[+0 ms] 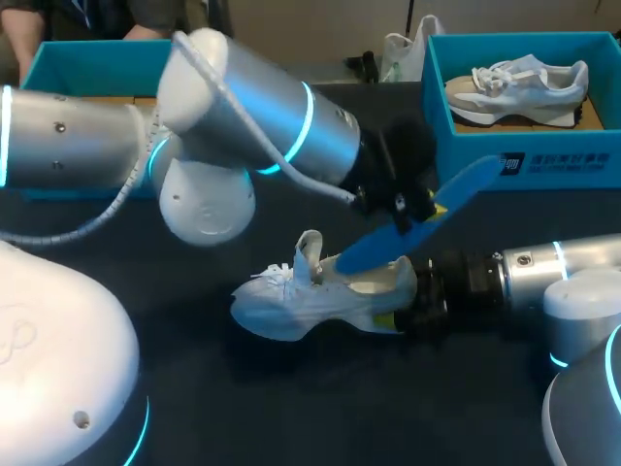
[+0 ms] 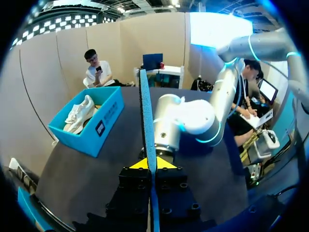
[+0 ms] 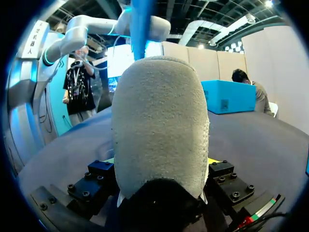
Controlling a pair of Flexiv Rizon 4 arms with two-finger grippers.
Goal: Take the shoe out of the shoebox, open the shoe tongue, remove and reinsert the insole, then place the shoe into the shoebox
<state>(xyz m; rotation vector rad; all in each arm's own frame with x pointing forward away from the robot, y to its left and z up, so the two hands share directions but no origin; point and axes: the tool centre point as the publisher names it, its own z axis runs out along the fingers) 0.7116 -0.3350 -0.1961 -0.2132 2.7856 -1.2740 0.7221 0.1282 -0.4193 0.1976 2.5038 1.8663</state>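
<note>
Already the shoe [image 1: 301, 301] sat unboxed, right gripper [image 3: 161, 162] clamping its heel; left gripper [image 2: 150, 165] pinched the insole [image 1: 464, 191], fully out; reseating and boxing seemingly remained

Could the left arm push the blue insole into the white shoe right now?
Probably yes: left claw grips the insole, its tip at the shoe's opening, and right claw holds the heel.
</note>
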